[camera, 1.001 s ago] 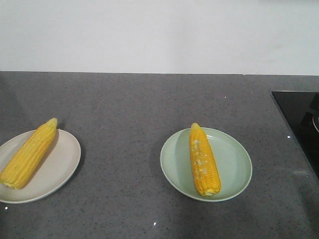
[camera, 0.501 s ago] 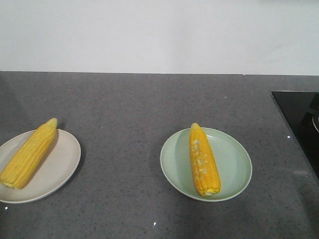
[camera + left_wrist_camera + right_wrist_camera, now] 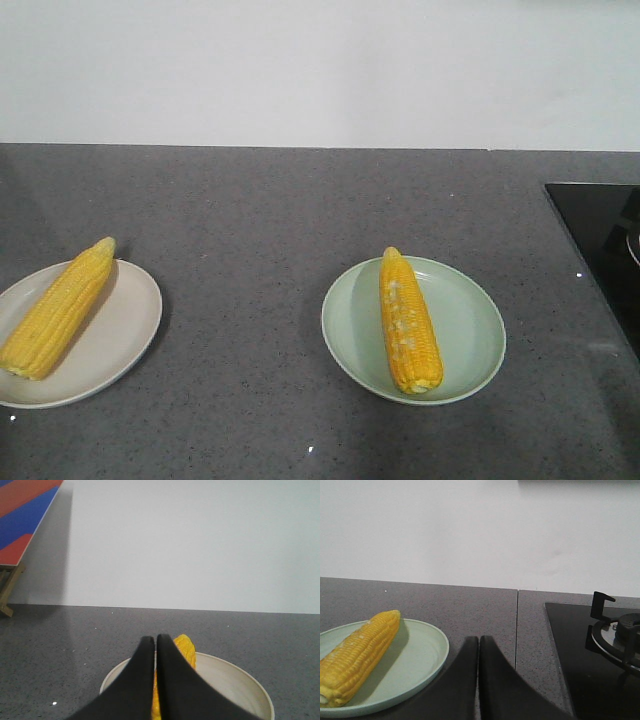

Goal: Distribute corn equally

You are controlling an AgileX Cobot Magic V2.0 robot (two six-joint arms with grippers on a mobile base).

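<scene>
Left gripper [image 3: 155,640] closed, empty; right gripper [image 3: 478,640] same

left plate [image 3: 125,330]: one corn [image 3: 58,307] | right plate [image 3: 470,330]: one corn [image 3: 408,320]

Two yellow corn cobs: left cob [image 3: 58,308] lower left, diagonal on white plate [image 3: 120,345], tip up-right; right cob [image 3: 408,320] right of centre, lengthwise on green plate [image 3: 470,330], tip up.

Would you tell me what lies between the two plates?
Only bare grey countertop separates the white plate and green plate, in the front view.
</scene>
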